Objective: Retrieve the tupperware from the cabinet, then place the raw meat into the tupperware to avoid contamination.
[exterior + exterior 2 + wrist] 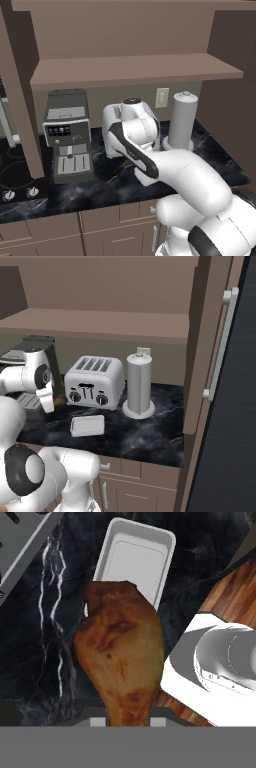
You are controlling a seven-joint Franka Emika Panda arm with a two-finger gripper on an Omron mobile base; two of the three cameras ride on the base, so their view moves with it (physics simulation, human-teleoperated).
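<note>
A dark marble countertop [150, 438] holds a silver four-slot toaster [95, 381] with a tall grey cylinder [139, 385] just beside it on the right. A small white tupperware [87, 425] lies flat in front of the toaster. Above, the brown cabinet [115, 323] stands open, its door [210, 346] with a silver handle at right. The white arm [30, 376] reaches in at left.

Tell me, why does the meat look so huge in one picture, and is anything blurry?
Hand view: the meat sits right at the lens, so it dwarfs the tupperware beyond. Right base view: the same tupperware looks small beside the toaster. All views are sharp, but the hand view has a glaring white patch with a hard-edged shadow at right.
</note>
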